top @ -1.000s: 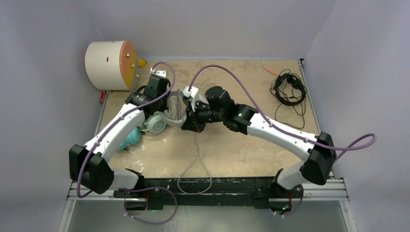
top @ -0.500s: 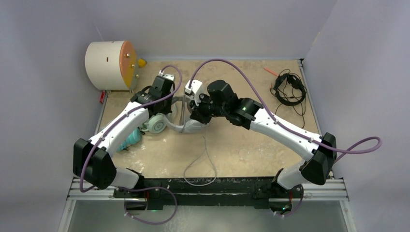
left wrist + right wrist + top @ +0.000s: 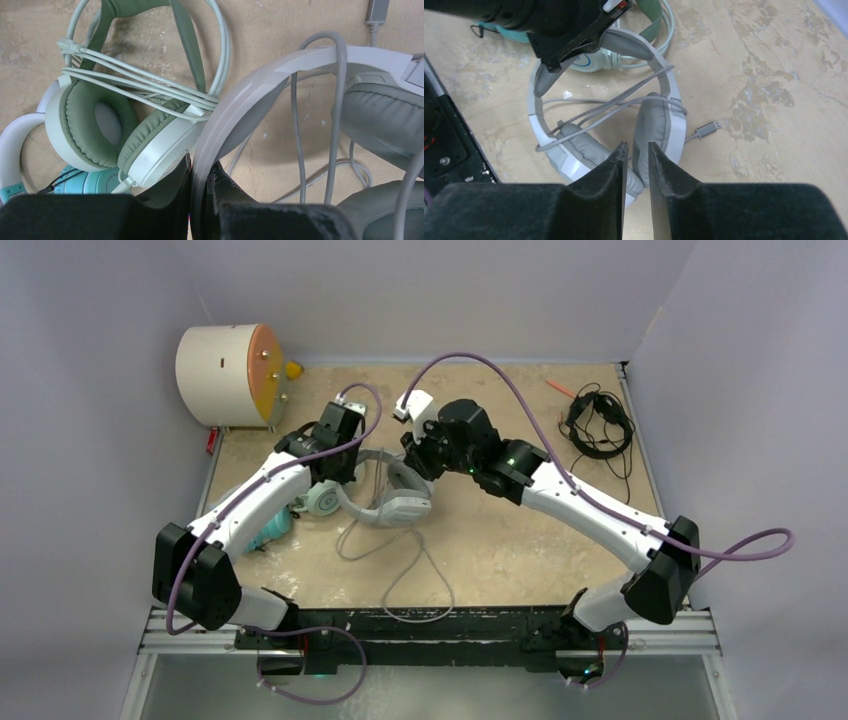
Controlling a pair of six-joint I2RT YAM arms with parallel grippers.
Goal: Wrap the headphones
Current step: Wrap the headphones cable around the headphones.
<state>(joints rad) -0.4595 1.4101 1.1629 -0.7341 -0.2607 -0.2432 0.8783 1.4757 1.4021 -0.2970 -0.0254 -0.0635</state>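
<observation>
Two white YAM arms with black wrists are bent inward over a beige mottled table (image 3: 520, 560), meeting at the far middle.

1. Left arm (image 3: 250, 505): reaches forward and to the right, wrist pitched down. Left gripper (image 3: 200, 165): clamped on the white headband of the large white-and-grey over-ear headset (image 3: 398, 505), with a finger on each side of the band.
2. Right arm (image 3: 590, 505): reaches forward and to the left, with its wrist above the same headset. Right gripper (image 3: 636, 150): jaws drawn to a narrow slit with nothing seen in it; it hangs over a grey ear cushion without touching it.
3. Cream drum with an orange face (image 3: 222, 375): lies on its side at the far-left corner.
4. White-and-grey headset: lies at the centre of the table, cups toward the right arm. Its grey cable (image 3: 336, 125) crosses over the band and cups, and a slack loop trails to the near edge.
5. Mint-green over-ear headset (image 3: 100, 125): lies just left of the held band, its pale cable bundled across the cups.
6. Small teal-cupped headset with white band (image 3: 87, 181): lies partly under the mint one, beneath the left arm.
7. Thin black headset with black cable (image 3: 597, 425): lies in the far-right corner, well apart from the rest.
8. Grey USB plug (image 3: 708, 129): lies flat on the table beside the grey cup.
9. Orange stick (image 3: 560, 387): lies near the black headset.
</observation>
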